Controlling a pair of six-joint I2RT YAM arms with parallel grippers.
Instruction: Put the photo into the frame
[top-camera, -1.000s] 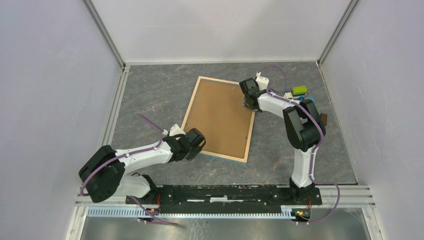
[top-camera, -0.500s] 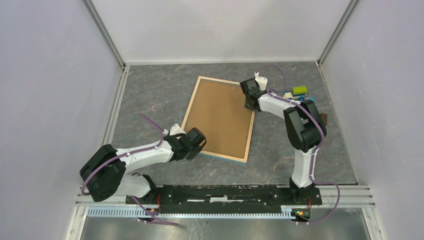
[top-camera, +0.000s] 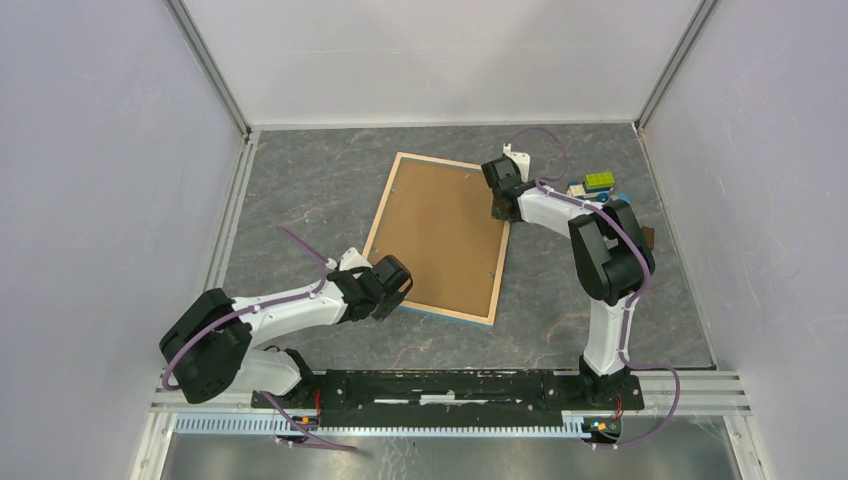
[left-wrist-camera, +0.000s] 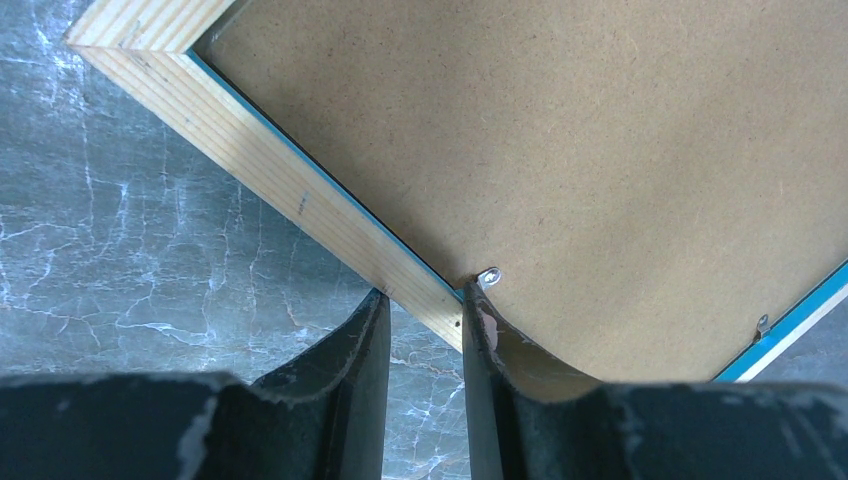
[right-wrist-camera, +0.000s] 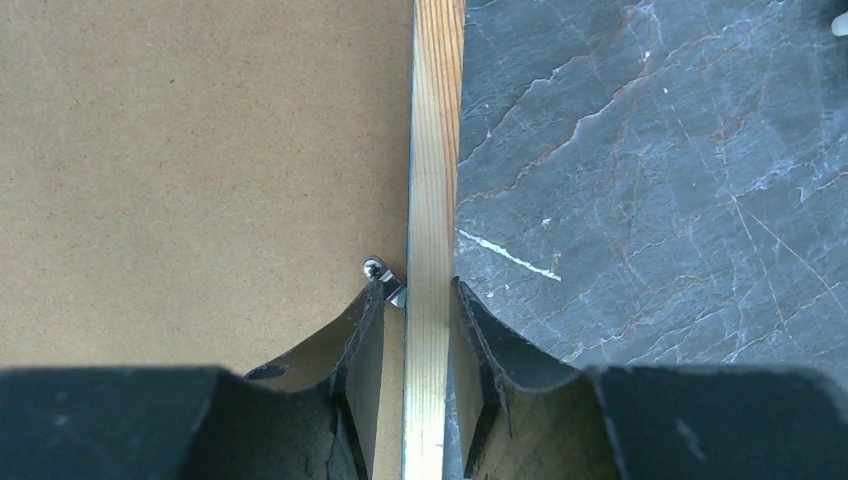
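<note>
The frame (top-camera: 445, 313) lies face down on the table, its light wood rim up and blue edge showing. The brown hardboard backing sheet (top-camera: 440, 228) fills it. The photo is hidden. My left gripper (top-camera: 399, 291) is at the near left edge; in the left wrist view it (left-wrist-camera: 422, 298) straddles the rim (left-wrist-camera: 250, 170), one fingertip (left-wrist-camera: 476, 300) beside a metal tab (left-wrist-camera: 489, 275). My right gripper (top-camera: 497, 212) is on the far right edge; in the right wrist view it (right-wrist-camera: 418, 292) closes round the rim (right-wrist-camera: 435, 150), with a metal tab (right-wrist-camera: 385, 280) at its left finger.
Small green, yellow and blue blocks (top-camera: 598, 183) lie at the back right behind the right arm. A small dark brown object (top-camera: 648, 238) lies by the right arm's elbow. White walls and metal rails enclose the grey marble table (top-camera: 300, 190).
The right wrist has turned slightly at the frame's right edge. The left arm and the frame have not visibly moved.
</note>
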